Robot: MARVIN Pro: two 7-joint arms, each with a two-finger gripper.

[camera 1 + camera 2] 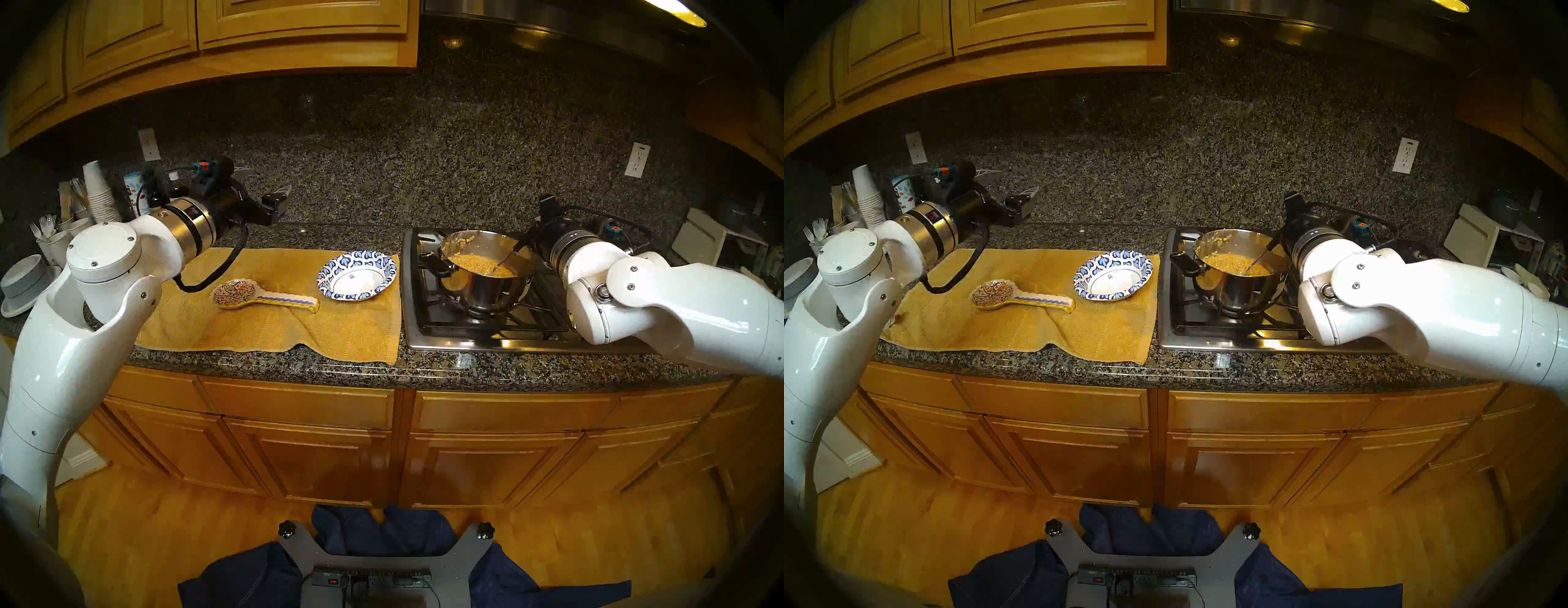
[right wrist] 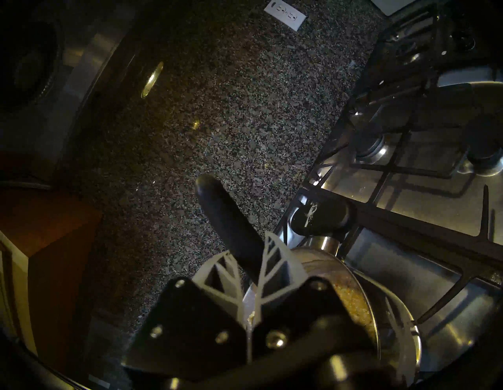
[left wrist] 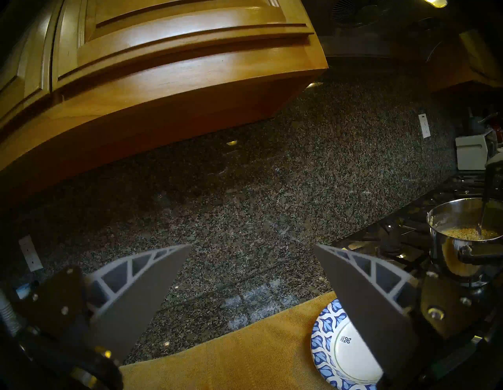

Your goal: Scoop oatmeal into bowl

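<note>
Oatmeal (image 1: 481, 263) fills the lower part of a steel pot (image 1: 488, 288), which stands on the gas stove (image 1: 445, 335) at the right part of the desk (image 1: 339, 365). From the pot, a yellow towel (image 1: 271, 327) lies at nine o'clock, and on it the bowl (image 1: 384, 261) sits just beside the stove edge, with its white centre bare. Further at nine o'clock from the bowl lies a painted spoon rest (image 1: 263, 297), with nothing on it.

The right pincer (image 2: 253, 261) is closed around the black handle of a spoon (image 2: 228, 226); its thin shaft goes down into the oatmeal, and the head of the spoon is hidden under the surface. The left pincer (image 3: 251, 272) is wide open and holds nothing; it hangs above the back of the towel, at about ten o'clock from the bowl.

I judge that the oatmeal is soft, wet and sticky (some is smeared on the pot's inner wall), so it cannot be taken directly; only the spoon can carry it. A load will probably cling and also drip, so the spoon should stay level on the way to the bowl. The bowl looks light and may slide on the towel. The round handle seems smooth and could turn between the fingers, so the grip should be firm.
</note>
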